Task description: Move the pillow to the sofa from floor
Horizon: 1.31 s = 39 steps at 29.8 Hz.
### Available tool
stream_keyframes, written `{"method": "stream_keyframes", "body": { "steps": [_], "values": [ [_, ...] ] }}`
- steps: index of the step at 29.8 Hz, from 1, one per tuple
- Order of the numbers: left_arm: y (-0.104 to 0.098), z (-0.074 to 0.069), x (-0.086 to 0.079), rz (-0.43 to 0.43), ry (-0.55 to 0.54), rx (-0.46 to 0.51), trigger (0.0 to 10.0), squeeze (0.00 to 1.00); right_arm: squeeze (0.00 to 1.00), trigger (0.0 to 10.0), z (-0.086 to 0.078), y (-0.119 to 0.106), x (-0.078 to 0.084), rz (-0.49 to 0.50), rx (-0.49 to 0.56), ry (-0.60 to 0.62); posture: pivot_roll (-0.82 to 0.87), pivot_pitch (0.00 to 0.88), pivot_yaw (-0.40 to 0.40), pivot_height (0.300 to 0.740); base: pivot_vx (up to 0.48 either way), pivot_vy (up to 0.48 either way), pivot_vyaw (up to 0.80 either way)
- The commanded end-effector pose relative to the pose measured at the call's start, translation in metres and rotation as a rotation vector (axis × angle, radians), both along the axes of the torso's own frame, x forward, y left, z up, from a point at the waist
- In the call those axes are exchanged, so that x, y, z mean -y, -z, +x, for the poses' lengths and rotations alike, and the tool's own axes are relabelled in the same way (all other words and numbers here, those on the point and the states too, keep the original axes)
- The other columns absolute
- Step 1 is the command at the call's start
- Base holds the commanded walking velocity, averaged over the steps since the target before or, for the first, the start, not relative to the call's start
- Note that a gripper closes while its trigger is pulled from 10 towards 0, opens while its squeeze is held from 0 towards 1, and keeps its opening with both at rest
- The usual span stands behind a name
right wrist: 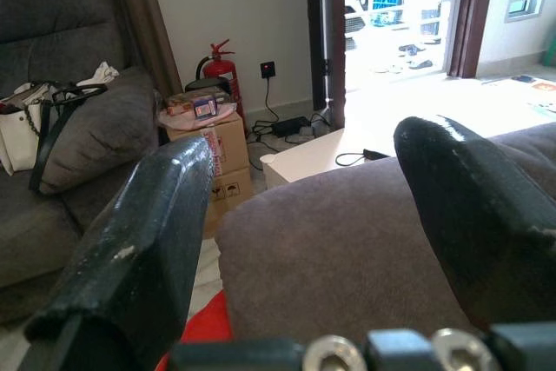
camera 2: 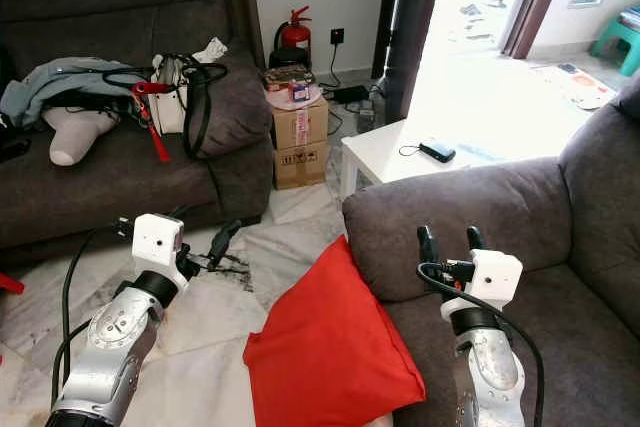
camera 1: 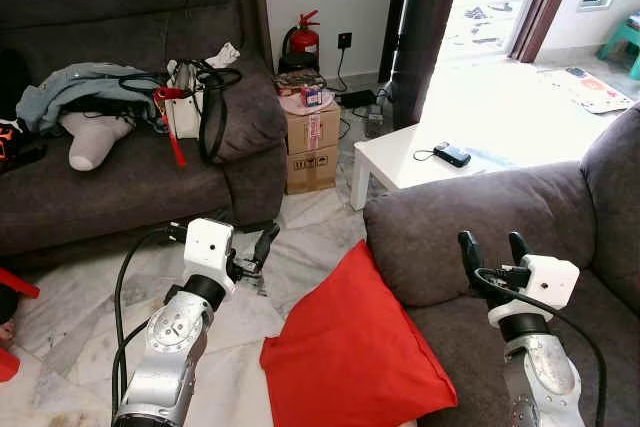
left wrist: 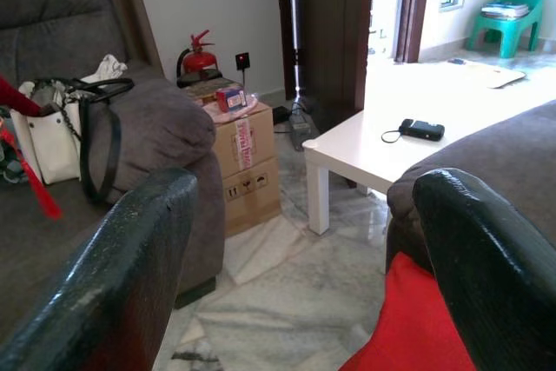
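Observation:
A red pillow [camera 1: 350,347] stands tilted on the marble floor, leaning against the armrest of the grey sofa [camera 1: 480,217] on my right. My left gripper [camera 1: 258,252] is open, high over the floor just left of the pillow's top corner and apart from it. In the left wrist view the pillow [left wrist: 408,327] lies near one finger. My right gripper [camera 1: 493,252] is open and empty, held above the right sofa's seat in front of the armrest, with the pillow to the gripper's left. The right wrist view shows a red strip of pillow [right wrist: 195,332] below the armrest.
A second grey sofa [camera 1: 120,187] at the left carries clothes and a white handbag [camera 1: 195,97]. Stacked cardboard boxes [camera 1: 312,147] and a fire extinguisher [camera 1: 303,39] stand by the wall. A white low table [camera 1: 400,157] with a small black device sits behind the right sofa.

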State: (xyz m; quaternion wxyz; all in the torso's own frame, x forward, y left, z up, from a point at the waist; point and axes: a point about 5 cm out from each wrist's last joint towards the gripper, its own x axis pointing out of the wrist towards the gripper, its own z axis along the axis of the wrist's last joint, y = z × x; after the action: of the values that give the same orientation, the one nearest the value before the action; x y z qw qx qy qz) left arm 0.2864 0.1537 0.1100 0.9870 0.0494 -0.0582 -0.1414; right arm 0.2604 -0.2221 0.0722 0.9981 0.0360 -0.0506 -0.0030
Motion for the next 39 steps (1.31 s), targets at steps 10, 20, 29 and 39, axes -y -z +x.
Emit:
{"method": "stream_keyframes", "body": {
  "steps": [10, 20, 29, 39],
  "values": [
    [-0.006, 0.002, -0.006, 0.025, -0.035, 0.037, 10.0, 0.00, 0.00, 10.0, -0.001, -0.001, 0.002, -0.005, 0.003, 0.000, -0.03, 0.000, -0.003, 0.740, 0.000, 0.000, 0.00],
    [-0.006, 0.002, -0.012, 0.034, -0.061, 0.044, 10.0, 0.00, 0.00, 10.0, -0.002, -0.001, 0.001, -0.008, 0.009, -0.004, -0.03, 0.000, 0.000, 0.740, 0.000, 0.000, 0.00],
    [-0.006, 0.002, -0.013, 0.041, -0.071, 0.050, 10.0, 0.00, 0.00, 10.0, -0.003, -0.001, 0.001, -0.015, 0.008, -0.010, -0.03, 0.000, 0.002, 0.740, 0.000, 0.000, 0.00],
    [-0.006, 0.003, -0.014, 0.050, -0.069, 0.050, 10.0, 0.00, 0.00, 10.0, -0.004, 0.000, 0.001, -0.016, 0.005, -0.010, -0.03, 0.000, 0.004, 0.740, 0.000, 0.000, 0.00]
  ]
}}
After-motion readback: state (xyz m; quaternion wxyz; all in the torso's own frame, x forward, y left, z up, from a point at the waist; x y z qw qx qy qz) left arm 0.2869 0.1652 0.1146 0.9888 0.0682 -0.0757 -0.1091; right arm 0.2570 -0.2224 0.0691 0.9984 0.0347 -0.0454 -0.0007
